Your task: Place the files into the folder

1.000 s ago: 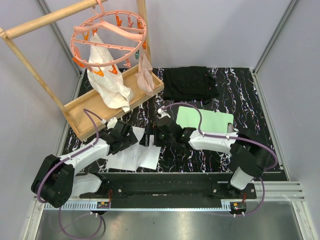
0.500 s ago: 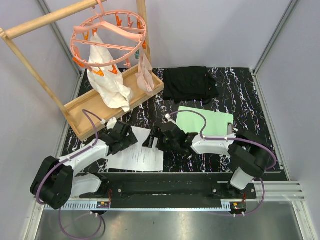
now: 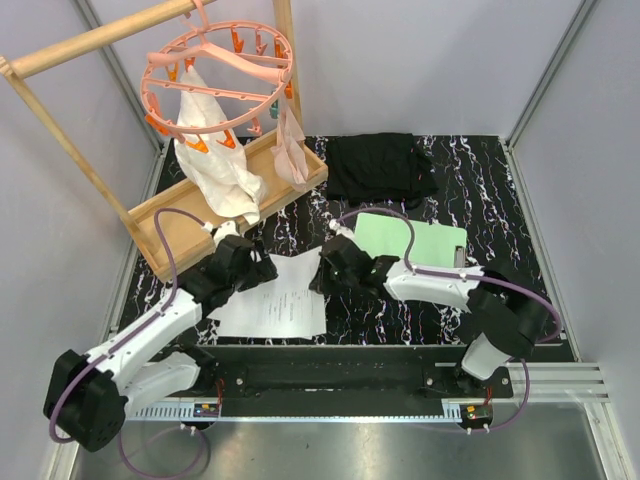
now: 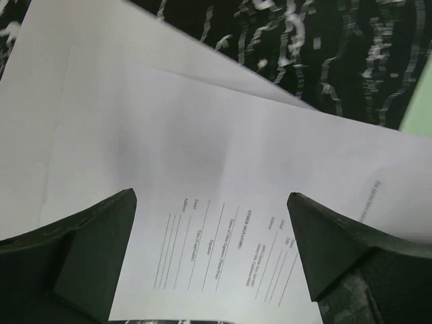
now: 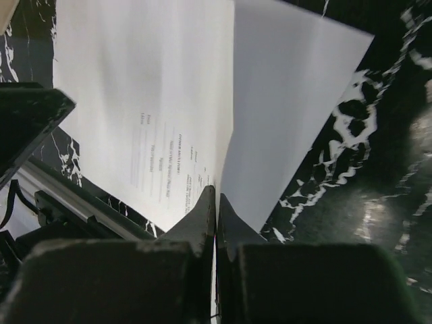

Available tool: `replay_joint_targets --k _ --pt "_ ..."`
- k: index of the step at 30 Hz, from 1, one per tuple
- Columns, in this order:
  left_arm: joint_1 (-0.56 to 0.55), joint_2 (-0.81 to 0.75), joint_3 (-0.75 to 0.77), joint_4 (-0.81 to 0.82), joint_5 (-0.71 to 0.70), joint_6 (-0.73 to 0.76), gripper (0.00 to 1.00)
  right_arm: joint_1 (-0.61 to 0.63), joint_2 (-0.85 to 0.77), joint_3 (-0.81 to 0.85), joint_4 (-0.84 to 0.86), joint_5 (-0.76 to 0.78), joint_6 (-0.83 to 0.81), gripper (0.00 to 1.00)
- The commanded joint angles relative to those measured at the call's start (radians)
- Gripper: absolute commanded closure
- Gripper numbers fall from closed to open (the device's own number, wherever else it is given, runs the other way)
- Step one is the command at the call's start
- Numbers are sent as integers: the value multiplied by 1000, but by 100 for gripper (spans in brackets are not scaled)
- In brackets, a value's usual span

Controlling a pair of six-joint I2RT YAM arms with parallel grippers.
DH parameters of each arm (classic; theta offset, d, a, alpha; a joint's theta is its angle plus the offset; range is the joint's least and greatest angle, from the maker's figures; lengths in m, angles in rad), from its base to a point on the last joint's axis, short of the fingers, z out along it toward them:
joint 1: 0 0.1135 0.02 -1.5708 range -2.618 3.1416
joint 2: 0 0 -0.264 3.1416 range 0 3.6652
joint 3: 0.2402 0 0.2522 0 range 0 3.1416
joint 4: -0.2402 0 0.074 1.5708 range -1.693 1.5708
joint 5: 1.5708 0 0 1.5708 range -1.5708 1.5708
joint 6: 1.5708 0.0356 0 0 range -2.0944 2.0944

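right hand (image 5: 216,197): pressed together, edge of files (image 5: 155,101) pinched
left hand (image 4: 210,209): spread wide, held above files
files: laid on table (image 3: 500,190) between both hands
folder (image 3: 432,240): laid flat, right of right hand

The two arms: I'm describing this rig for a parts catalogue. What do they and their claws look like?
Both the left arm and right arm have white link shells with black joints and bases, and a purple cable loops along each. The left claw and right claw have black, wedge-shaped fingers. No markings show.
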Motion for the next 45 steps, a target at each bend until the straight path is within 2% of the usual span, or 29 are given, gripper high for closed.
replay_joint_targets --k 1,4,5,7,9,11,13,15,21,26,31,38,39,41,42,43,45 --pt "-76 -54 142 -1 -30 118 1 -96 -200 39 -127 47 -165 100" --pt "-151 -31 209 16 -15 135 1 -286 -306 -15 -177 -83 -259 100" --pt "-166 10 243 38 -5 139 1 -397 -324 -21 -222 -167 -286 100" --pt "-203 116 275 80 78 168 1 -493 -349 -24 -268 -281 -399 100" --pt "-223 208 369 76 119 160 1 -609 -341 3 -351 -330 -489 100" --pt "-267 323 455 110 148 152 1 -662 -308 37 -465 -324 -613 100" --pt "-290 417 525 134 177 129 1 -748 -286 51 -497 -374 -696 100" --pt "-297 472 571 174 203 112 1 -821 -259 53 -495 -376 -712 100" --pt "-303 702 812 177 223 156 1 -926 -113 106 -530 -356 -725 100" --pt "-301 872 967 147 238 215 1 -938 1 177 -560 -310 -721 100" --pt "-301 977 1038 156 326 219 3 -937 45 204 -561 -264 -701 100" --pt "-286 1075 1116 122 337 252 3 -956 88 212 -555 -206 -681 100" --pt "-286 1081 1116 130 343 253 3 -956 96 217 -556 -192 -676 97" --pt "-284 1120 1142 145 410 255 4 -960 111 229 -563 -160 -666 79" --pt "-284 1138 1162 133 432 258 5 -961 113 231 -561 -152 -661 65" --pt "-283 1156 1182 119 445 259 7 -963 110 234 -561 -139 -653 30" --pt "-283 1201 1220 113 484 264 10 -963 91 234 -561 -119 -633 15"
